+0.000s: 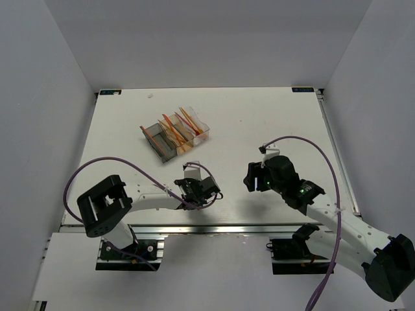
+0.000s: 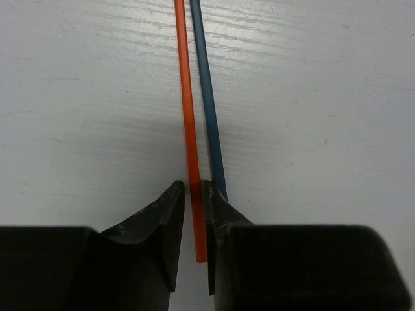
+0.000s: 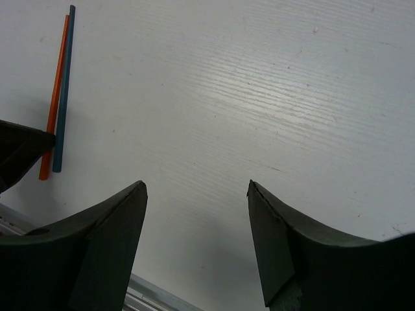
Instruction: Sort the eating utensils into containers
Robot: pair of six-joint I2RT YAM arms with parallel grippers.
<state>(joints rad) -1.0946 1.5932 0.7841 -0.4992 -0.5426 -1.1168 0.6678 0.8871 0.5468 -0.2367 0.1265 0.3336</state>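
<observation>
Left gripper (image 1: 194, 188) (image 2: 193, 188) is low at the near middle of the desk (image 1: 259, 116). Its jaws are narrowed to a slit with the orange stick (image 2: 188, 97) (image 3: 55, 97) in it, and a small gap still shows between the left finger and the stick. The stick lies flat on the desk. The blue stick (image 2: 206, 97) (image 3: 65, 84) lies alongside, just right of the orange one, outside the jaws, its near end under the right finger. Right gripper (image 1: 254, 176) (image 3: 198, 184) is wide open and holds nothing, over bare desk right of the left one. The bins (image 1: 148, 135) sit farther back, left of centre, with orange and red sticks inside, well apart from both grippers.
</observation>
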